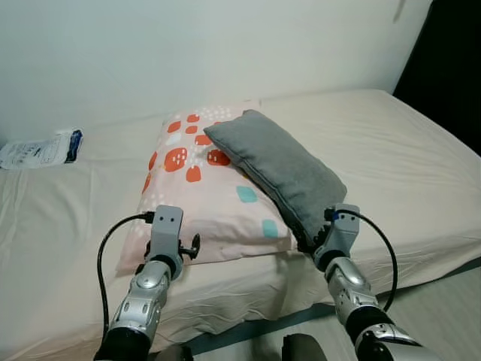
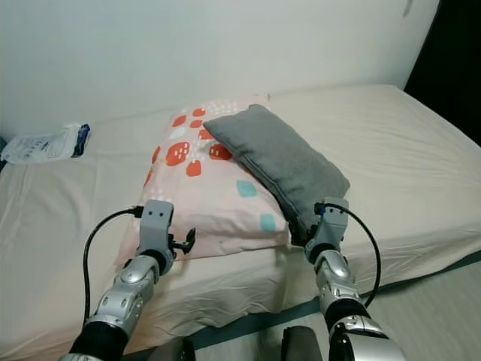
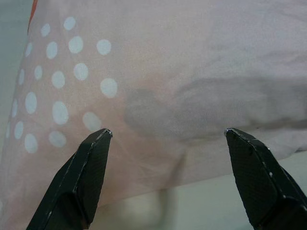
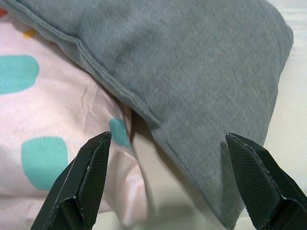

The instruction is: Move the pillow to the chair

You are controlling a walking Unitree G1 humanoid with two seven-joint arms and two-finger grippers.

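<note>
grey pillow [image 4: 201, 91] | btwn open right gripper [image 4: 165, 143] jaws | atop pink pillow [image 1: 203, 188]

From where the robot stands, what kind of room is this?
Most likely a bedroom: a bed with a cream sheet stands against a plain wall, and a patterned pink pillow lies on it with a gray pillow resting partly on top.

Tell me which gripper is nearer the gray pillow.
Right. The right gripper is open at the gray pillow's near corner; the left gripper faces the patterned pillow's near edge, farther off.
</note>
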